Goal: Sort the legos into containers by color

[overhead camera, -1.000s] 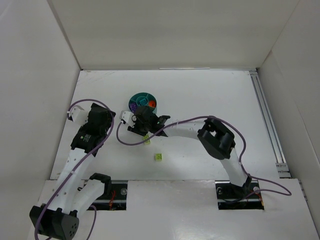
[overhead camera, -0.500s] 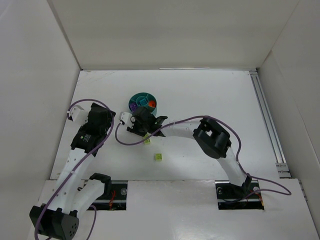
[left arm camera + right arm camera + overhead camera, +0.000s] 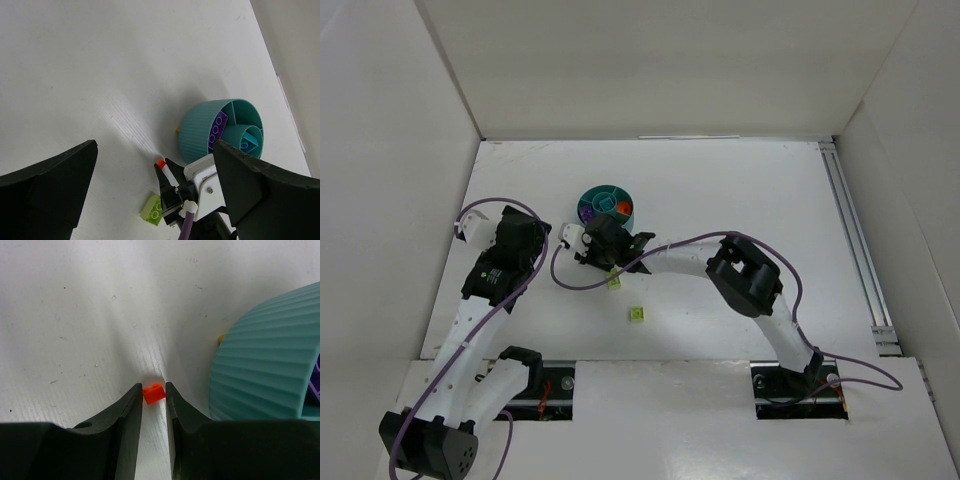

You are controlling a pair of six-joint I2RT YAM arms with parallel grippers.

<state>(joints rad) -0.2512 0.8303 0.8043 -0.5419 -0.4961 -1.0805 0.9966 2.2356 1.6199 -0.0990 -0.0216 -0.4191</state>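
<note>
Right tool (image 3: 153, 390) pinches orange brick (image 3: 154, 393) beside dish (image 3: 265, 360).

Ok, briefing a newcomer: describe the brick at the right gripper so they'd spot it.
Find the round ribbed teal plastic dish. Beside its outer wall, a tiny orange-red plastic brick sits between the right gripper's black fingers. Other loose bricks nearby are lime green.

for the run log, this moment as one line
right end effector: pinching orange brick beside dish | left end effector: open, empty | lime brick: loose on table
</note>
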